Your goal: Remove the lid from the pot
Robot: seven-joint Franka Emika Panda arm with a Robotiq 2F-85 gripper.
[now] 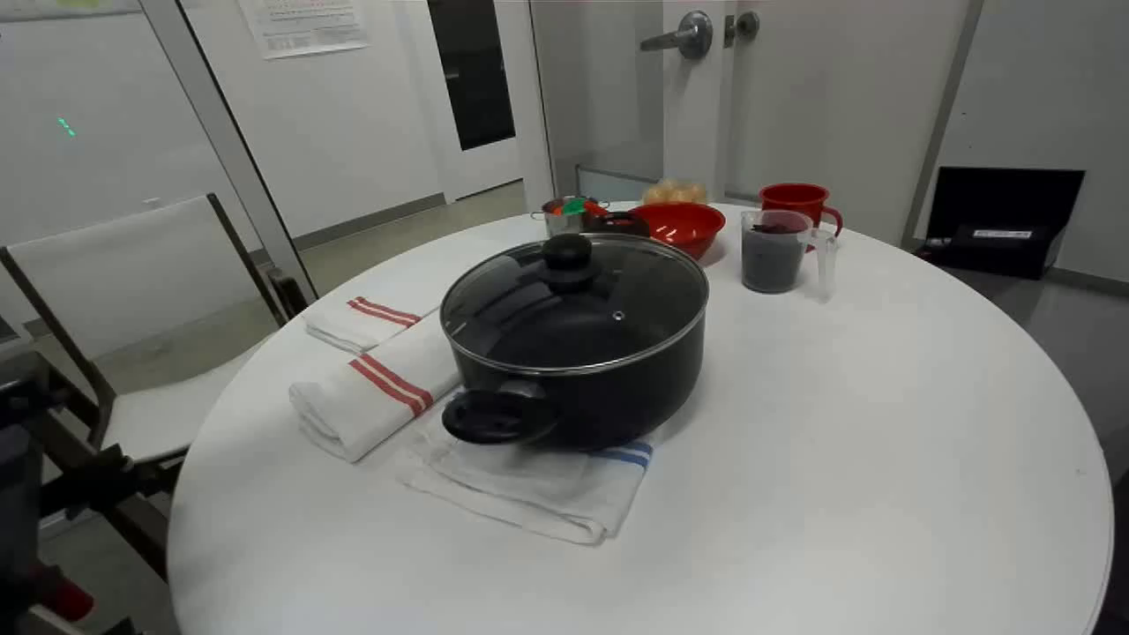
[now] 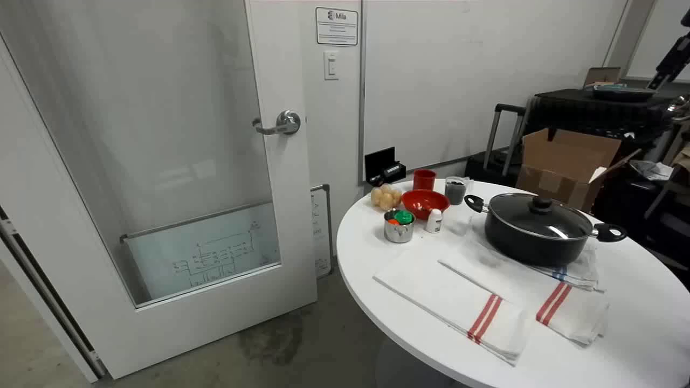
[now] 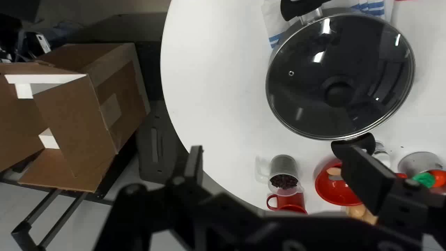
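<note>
The see-through glass lid (image 1: pixel 520 322) with a metal rim and a black knob (image 1: pixel 567 253) sits flat on the large black pot (image 1: pixel 631 401). In an exterior view the lid (image 2: pixel 512 210) also covers the pot (image 2: pixel 523 242), whose two side handles stick out. In the wrist view the lid (image 3: pixel 306 108) and its knob (image 3: pixel 339 94) are at the upper right, beyond the fingertips. My gripper (image 3: pixel 273 155) is open, its fingers wide apart, with nothing held between them. It is above the table and apart from the lid. The pot's inside shows only dimly through the glass.
The pot stands on a white cloth with a blue stripe (image 1: pixel 538 494). Folded red-striped towels (image 2: pixel 571 304) lie beside it. A red bowl (image 2: pixel 426 202), a clear measuring cup (image 1: pixel 772 260), a red mug (image 1: pixel 794 198), a metal cup (image 2: pixel 399 231) and a white bottle (image 2: pixel 434 221) stand near.
</note>
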